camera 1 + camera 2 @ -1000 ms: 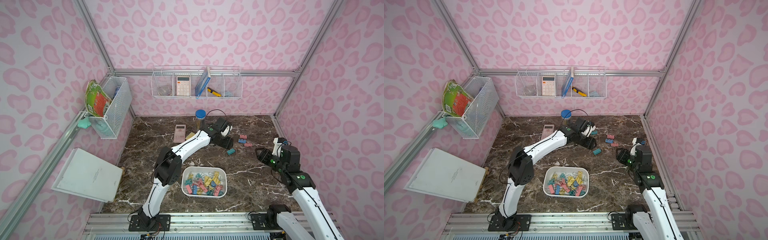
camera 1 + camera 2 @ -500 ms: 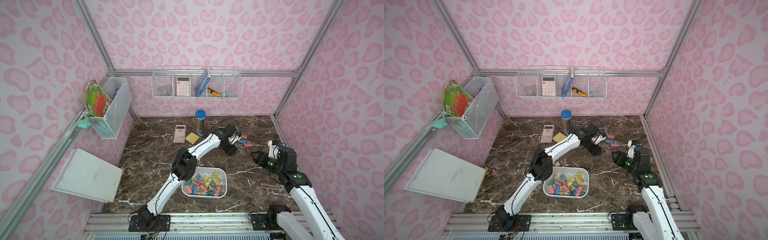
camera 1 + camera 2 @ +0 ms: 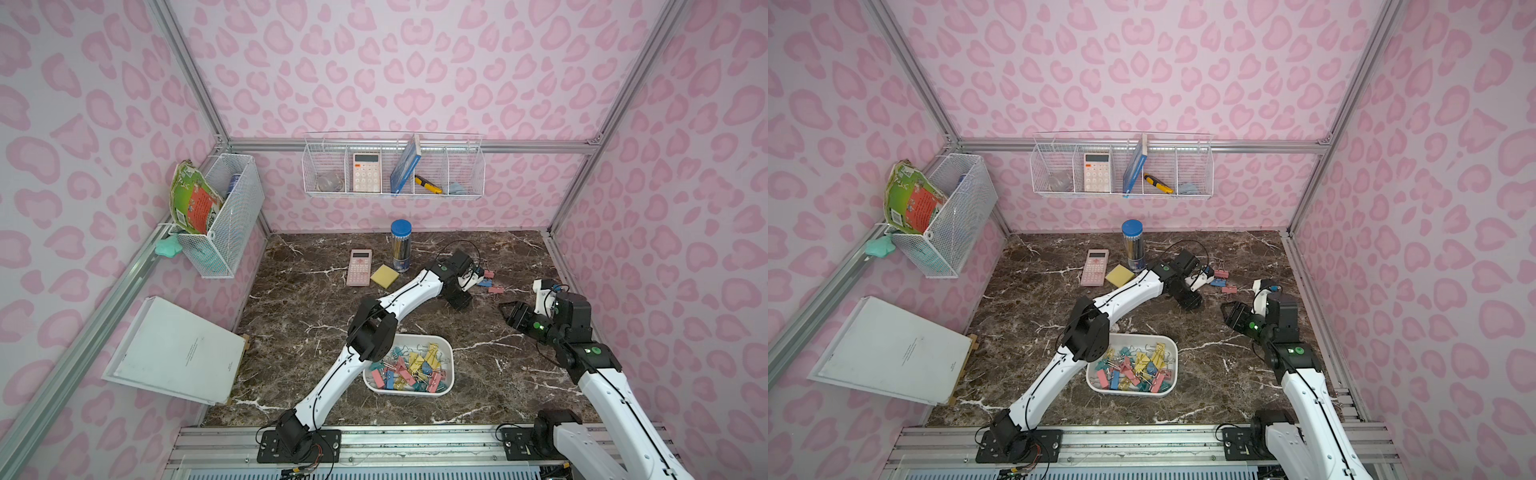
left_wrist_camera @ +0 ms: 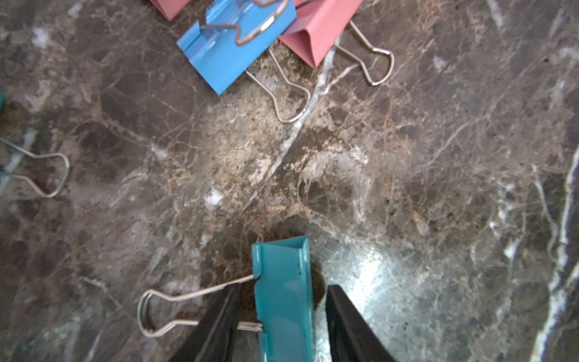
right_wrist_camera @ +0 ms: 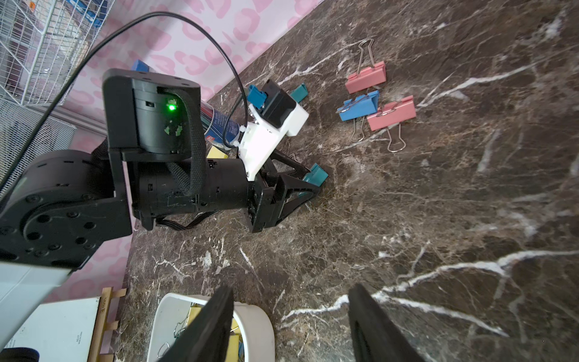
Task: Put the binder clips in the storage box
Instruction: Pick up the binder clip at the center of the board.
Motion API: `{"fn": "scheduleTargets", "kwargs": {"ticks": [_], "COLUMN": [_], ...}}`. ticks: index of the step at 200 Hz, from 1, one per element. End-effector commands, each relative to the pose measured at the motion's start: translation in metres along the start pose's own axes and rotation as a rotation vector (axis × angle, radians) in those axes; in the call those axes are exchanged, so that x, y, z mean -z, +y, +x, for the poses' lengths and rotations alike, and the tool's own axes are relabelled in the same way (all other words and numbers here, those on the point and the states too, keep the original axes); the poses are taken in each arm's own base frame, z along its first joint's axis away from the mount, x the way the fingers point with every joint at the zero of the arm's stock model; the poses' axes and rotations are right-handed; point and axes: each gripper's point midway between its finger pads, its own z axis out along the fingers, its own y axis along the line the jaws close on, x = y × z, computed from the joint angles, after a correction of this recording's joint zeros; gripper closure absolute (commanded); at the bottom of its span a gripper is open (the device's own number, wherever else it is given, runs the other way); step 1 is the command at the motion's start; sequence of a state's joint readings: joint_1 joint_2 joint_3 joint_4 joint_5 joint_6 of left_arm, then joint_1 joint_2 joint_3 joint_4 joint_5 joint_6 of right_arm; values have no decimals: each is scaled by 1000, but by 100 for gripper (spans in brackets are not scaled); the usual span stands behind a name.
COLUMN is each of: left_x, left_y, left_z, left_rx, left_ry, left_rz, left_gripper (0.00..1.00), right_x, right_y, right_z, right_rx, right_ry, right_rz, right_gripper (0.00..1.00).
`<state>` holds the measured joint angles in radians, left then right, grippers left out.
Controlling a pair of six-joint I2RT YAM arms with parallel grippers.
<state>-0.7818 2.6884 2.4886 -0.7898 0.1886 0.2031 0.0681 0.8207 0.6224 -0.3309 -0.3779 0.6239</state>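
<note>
A teal binder clip [image 4: 283,301] on the marble table [image 4: 407,156] is straddled by the left gripper [image 4: 282,287], whose jaws are parted (a gap is seen at one side). The right gripper [image 5: 291,288] is held open and empty. Many binder clips [image 3: 409,368] are lying in the storage box [image 3: 409,393]. A blue clip [image 4: 235,44] and two pink clips [image 5: 365,78] are left on the table near the teal one.

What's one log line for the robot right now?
left gripper: open around teal clip | right gripper: open, empty | storage box: many clips inside
</note>
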Motion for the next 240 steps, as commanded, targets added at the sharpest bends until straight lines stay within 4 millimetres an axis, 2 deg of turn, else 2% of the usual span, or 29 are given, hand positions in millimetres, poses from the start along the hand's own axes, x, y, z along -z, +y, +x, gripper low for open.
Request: {"fn": "scheduleTargets", "kwargs": {"ticks": [1,12,25,52,88,110,135,169,195,216,240], "left_x": [-13,-15,-17,-21,-23,-14,14,67,104,142,187], "left_y": [-2,-3,-3,-4,-6,-7,-17,-35,-49,-66,-82], "left_z": [29,31,31,28,27,19,-4,-43,-60,-67,-49], "left_rx": [-8,-8,-13,-27,-30,-7,29,84,120,161,243], "left_ry": [106,111,113,102,101,83,8,-158,-232,-265,-261], "left_rz": [-9,-11,-21,-31,-51,-57,-20,51,110,183,222], "left_gripper": [55,54,46,43,55,61,66,69,71,73,74], "right_x": [1,2,2,5,9,10,9,12,13,9,3], "right_y": [7,7,8,11,13,13,11,6,8,4,5], "right_z": [-8,-8,-8,-12,-13,-13,-16,-29,-39,-41,-43], "right_rx": [17,15,13,17,17,13,-12,-45,-47,-54,-49], "right_ry": [-26,-27,-26,-38,-49,-56,-63,-103,-129,-123,-112], "right_rz": [-25,-27,-30,-36,-36,-38,-43,-44,-49,-43,-54], "right_gripper": [39,39,39,39,38,38,38,37,37,37,37]}}
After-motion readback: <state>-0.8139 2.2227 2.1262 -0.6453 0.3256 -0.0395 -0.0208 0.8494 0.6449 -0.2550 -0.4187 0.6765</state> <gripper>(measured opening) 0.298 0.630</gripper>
